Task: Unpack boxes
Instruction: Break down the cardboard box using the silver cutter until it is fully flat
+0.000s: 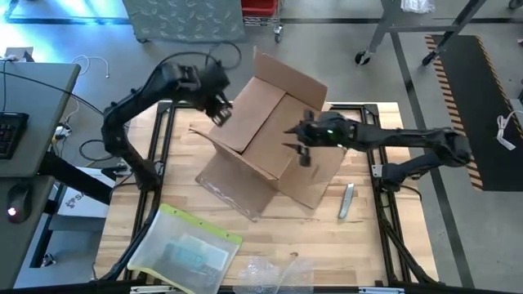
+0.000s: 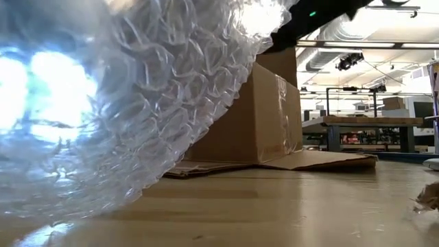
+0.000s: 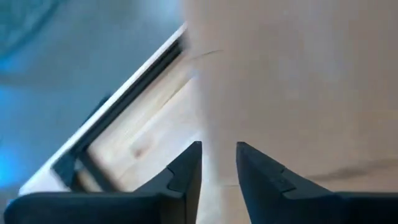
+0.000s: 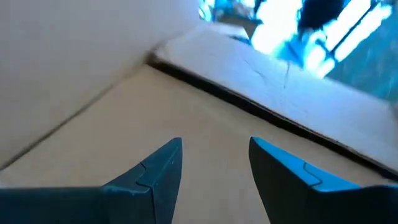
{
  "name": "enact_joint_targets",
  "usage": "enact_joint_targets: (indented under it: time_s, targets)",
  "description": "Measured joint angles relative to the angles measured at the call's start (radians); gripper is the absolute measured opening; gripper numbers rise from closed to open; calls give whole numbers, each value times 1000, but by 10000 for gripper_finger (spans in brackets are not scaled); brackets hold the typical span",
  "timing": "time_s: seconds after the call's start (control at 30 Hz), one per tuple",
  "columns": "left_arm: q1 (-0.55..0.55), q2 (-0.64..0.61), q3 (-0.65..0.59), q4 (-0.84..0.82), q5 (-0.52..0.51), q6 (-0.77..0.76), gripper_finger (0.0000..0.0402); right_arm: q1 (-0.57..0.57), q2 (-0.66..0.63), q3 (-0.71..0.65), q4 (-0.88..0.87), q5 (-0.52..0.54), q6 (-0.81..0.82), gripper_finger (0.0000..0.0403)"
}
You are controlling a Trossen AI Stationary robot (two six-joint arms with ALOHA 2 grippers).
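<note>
I see a pale wooden slatted surface (image 1: 359,245) in a black frame, with grey floor and a desk corner to the side; the low view looks into a workshop with benches. The plain brown corrugated cardboard carton (image 1: 274,143) lies tipped in the middle of the surface, flaps splayed out. Near the front edge are a flat clear sleeve with a yellow edge (image 1: 186,249) and crinkly clear plastic film (image 1: 274,273); a small silvery oblong object (image 1: 346,200) lies to the right of the carton. My left tool (image 3: 219,163) sits at the carton's upper left edge, fingers a narrow gap apart, clamped on nothing. My right tool (image 4: 214,163) is over the carton's open side, fingers apart. Bubbled film (image 2: 116,96) blocks most of the low view.
</note>
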Motion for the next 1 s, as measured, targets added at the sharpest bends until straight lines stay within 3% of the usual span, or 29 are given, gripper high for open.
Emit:
enact_joint_targets:
  time_s: [0.13, 0.23, 0.33, 0.53, 0.77, 1.0]
  targets:
    - [186, 0, -142, 86, 72, 94, 58, -54, 158, 123, -71, -1, 82, 172]
    - [268, -2, -258, 198, 217, 169, 44, -89, 270, 230, -174, -1, 109, 172]
    - [303, 0, -391, 316, 341, 237, 32, -119, 362, 320, -229, -1, 124, 172]
    - [299, 0, -573, 446, 400, 287, 12, -130, 462, 402, -171, -14, 136, 172]
    - [237, -10, -581, 500, 455, 333, 1, -122, 438, 405, 61, -14, 194, 172]
    - [157, -126, -434, 560, 399, 299, 0, -129, 439, 405, 156, -51, 221, 172]
